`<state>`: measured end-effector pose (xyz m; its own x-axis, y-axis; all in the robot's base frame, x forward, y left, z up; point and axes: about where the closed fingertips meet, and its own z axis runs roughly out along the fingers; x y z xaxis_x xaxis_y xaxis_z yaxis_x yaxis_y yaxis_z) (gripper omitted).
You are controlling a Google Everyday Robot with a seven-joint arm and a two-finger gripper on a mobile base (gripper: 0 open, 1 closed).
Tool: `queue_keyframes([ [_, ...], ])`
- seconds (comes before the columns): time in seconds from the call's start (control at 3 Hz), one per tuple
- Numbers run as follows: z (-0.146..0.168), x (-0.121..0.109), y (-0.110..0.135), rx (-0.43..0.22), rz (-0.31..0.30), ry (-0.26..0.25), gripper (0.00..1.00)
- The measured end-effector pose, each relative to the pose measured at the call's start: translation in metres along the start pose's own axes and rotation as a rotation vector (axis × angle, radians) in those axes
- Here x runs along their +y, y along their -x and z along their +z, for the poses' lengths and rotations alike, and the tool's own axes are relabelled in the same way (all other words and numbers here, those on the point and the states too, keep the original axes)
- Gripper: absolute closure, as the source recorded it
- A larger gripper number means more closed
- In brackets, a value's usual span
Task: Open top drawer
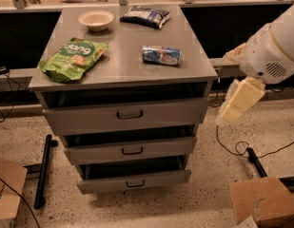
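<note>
The top drawer [125, 116] is the widest grey metal front of the cabinet, just under the tabletop, with a small dark bracket handle [129, 114] at its centre. A dark gap shows above its front. My gripper [233, 107], cream-coloured on a white arm [272, 51], hangs in the air to the right of the cabinet, at about the height of the top drawer. It is apart from the drawer and its handle and holds nothing that I can see.
Two narrower grey drawers [130, 150] [134, 182] sit below. The cabinet top [122, 65] carries a green chip bag [73, 58], a bowl [96, 19], a blue can [161, 55] and a dark bag [145, 15]. Cardboard boxes [265, 203] [6, 189] and cables [241, 148] lie on the floor.
</note>
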<state>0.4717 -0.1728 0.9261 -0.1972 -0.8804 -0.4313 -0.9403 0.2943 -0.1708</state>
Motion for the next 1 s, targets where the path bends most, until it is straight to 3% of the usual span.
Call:
queue_keyframes([
  [0.33, 0.048, -0.005, 0.002, -0.111, 0.037, 0.025, 0.0],
  [0.67, 0.08, -0.013, 0.004, -0.161, 0.055, 0.043, 0.0],
  [1.0, 0.083, -0.015, 0.004, -0.165, 0.058, 0.043, 0.0],
])
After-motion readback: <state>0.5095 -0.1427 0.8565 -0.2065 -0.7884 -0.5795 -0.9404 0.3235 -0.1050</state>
